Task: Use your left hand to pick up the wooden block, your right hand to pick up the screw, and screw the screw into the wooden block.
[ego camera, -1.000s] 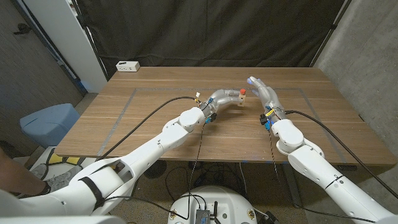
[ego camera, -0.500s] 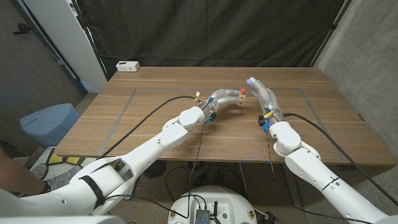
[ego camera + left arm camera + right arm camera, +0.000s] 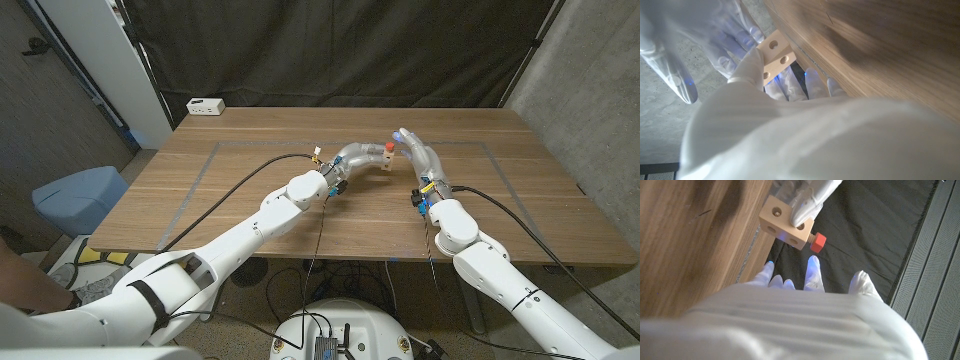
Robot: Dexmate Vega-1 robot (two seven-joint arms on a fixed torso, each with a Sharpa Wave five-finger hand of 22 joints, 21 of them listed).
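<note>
My left hand [image 3: 358, 158] holds the pale wooden block [image 3: 387, 160] just above the middle of the table. The block [image 3: 785, 222] has round holes in its faces, and the left hand's fingers [image 3: 807, 202] wrap its far side. A red-headed screw [image 3: 819, 241] sticks out of one face of the block; in the head view the screw [image 3: 389, 147] points up. My right hand [image 3: 416, 152] stands close beside the block with its fingers [image 3: 812, 272] spread, a short gap from the screw's head, holding nothing. In the left wrist view the block [image 3: 775, 52] sits between my left fingers, with the right hand [image 3: 670, 55] blurred beyond it.
A white power strip [image 3: 205, 106] lies at the wooden table's [image 3: 250, 215] back left corner. Pale tape lines mark a rectangle on the tabletop. A blue bin [image 3: 80, 195] stands on the floor left of the table. A black curtain hangs behind.
My right wrist and forearm have slid a little to the left, bringing the right hand slightly closer to the block. The left hand and block stay where they were.
</note>
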